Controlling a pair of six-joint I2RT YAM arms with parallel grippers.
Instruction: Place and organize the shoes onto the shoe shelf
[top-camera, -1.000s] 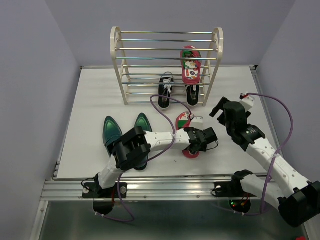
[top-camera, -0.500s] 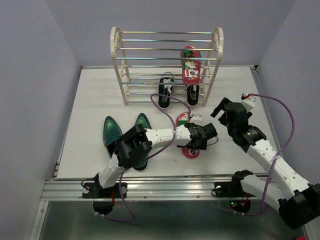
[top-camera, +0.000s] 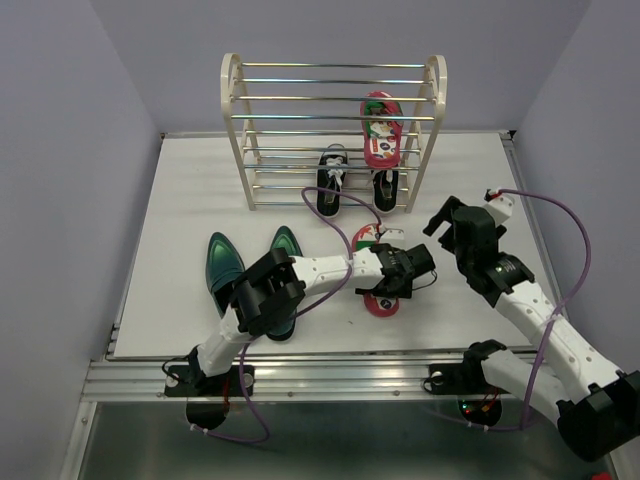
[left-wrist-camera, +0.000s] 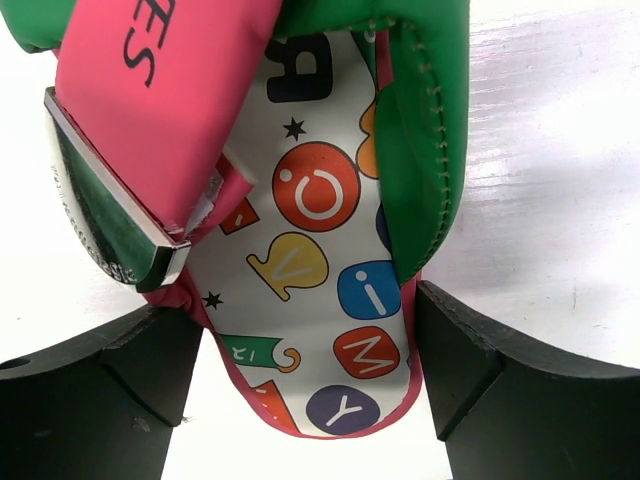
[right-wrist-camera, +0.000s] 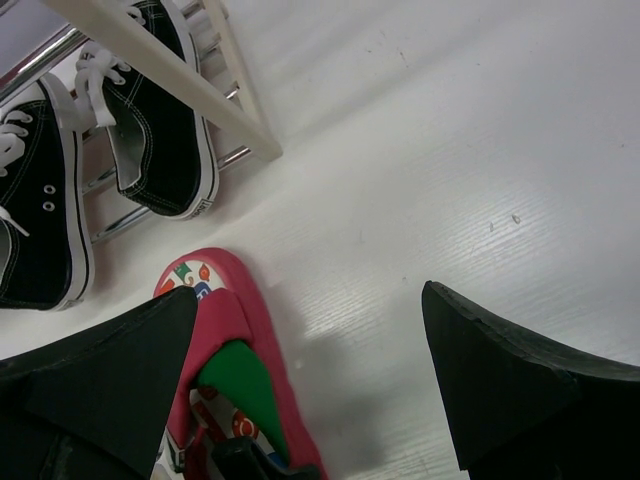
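One red flip-flop (top-camera: 370, 245) lies on the table, and its printed footbed fills the left wrist view (left-wrist-camera: 320, 250). My left gripper (top-camera: 395, 272) is open and straddles its heel end (left-wrist-camera: 308, 330), with a finger close against each side edge. My right gripper (top-camera: 443, 218) is open and empty just right of it, above bare table (right-wrist-camera: 308, 300). The other flip-flop (top-camera: 381, 130) lies on an upper tier of the shoe shelf (top-camera: 236, 120). Both black sneakers (top-camera: 332, 182) (top-camera: 386, 186) sit on the bottom tier. Two green loafers (top-camera: 225, 262) (top-camera: 287, 248) lie on the table at front left.
The shelf stands at the back middle of the white table (top-camera: 190, 200), and its left half holds nothing. The left arm's purple cable (top-camera: 330, 200) loops over the table in front of the sneakers. Purple walls close in both sides.
My left gripper has stayed in place at the flip-flop on the table. My right gripper has barely moved. The shoes have not moved.
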